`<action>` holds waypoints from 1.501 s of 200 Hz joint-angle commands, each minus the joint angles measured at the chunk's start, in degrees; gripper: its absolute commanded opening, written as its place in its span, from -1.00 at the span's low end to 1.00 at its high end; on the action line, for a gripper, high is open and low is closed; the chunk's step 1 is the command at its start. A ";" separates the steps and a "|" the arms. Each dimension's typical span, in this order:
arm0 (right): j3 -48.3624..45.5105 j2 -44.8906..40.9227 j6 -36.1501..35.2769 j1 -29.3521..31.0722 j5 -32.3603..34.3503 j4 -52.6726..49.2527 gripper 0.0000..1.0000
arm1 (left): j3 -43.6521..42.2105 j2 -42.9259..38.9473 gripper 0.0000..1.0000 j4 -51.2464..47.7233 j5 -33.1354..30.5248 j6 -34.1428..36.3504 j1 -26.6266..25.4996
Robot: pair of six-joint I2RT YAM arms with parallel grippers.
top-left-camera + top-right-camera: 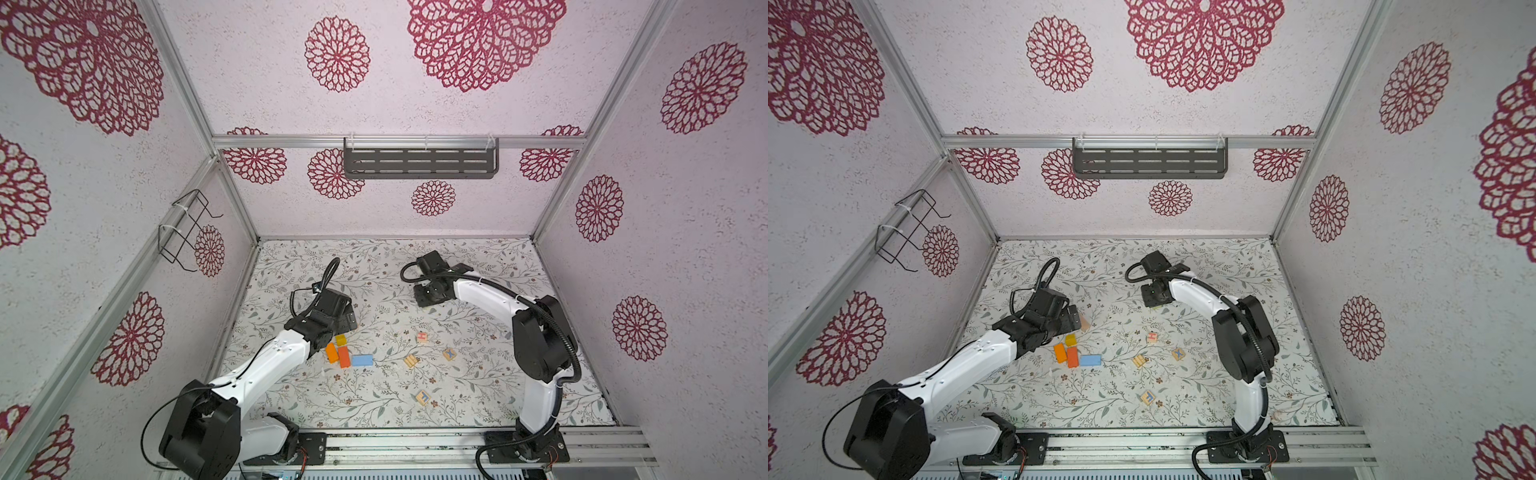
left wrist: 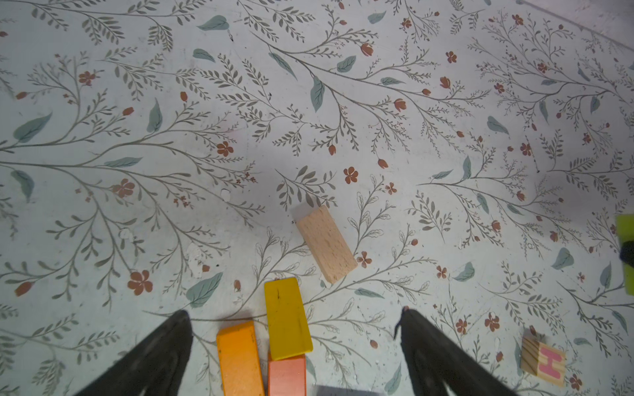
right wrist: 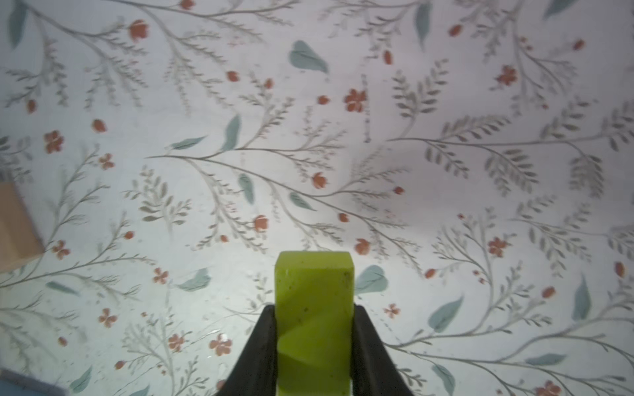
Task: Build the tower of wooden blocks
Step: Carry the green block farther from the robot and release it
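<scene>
Spread wide, gripping nothing: left fingers (image 2: 164, 349), above the tabletop (image 2: 137, 103). Seen between them, side by side: orange block (image 2: 238, 360) and red-orange block (image 2: 286, 377), with yellow block (image 2: 286, 319) just past the red-orange one's far end; touching or not, cannot tell. Beyond those and apart, flat and askew: tan bar (image 2: 326, 243). In both top views, just right of the red-orange block, flat on the tabletop: blue block (image 1: 362, 360). Toward the middle, scattered singly, none touching: tan cube (image 1: 411, 360) with markings too small to read, H cube (image 1: 422, 337) farther back, F cube (image 1: 423, 397) nearest the front edge, X cube (image 1: 449, 354) rightmost. Farther back, right of centre, clamped tight on the long sides of lime block (image 3: 314, 308): right fingers (image 3: 264, 349), the block's end poking out past the tips. Clear of the tabletop. At the edge of the right wrist view, a corner of the tan bar, well apart from the lime block.
</scene>
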 commanded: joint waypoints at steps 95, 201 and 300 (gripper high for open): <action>-4.09 -0.57 5.50 -4.03 2.58 1.86 -0.63 | 3.42 5.31 0.95 2.75 1.63 0.94 -0.76; -3.91 3.72 7.10 -5.01 3.90 3.48 -0.49 | 3.12 7.59 0.95 3.83 2.49 0.86 -0.81; -3.73 5.86 6.75 -5.14 3.99 3.64 -0.32 | 2.94 9.74 0.95 4.64 2.20 0.91 -0.77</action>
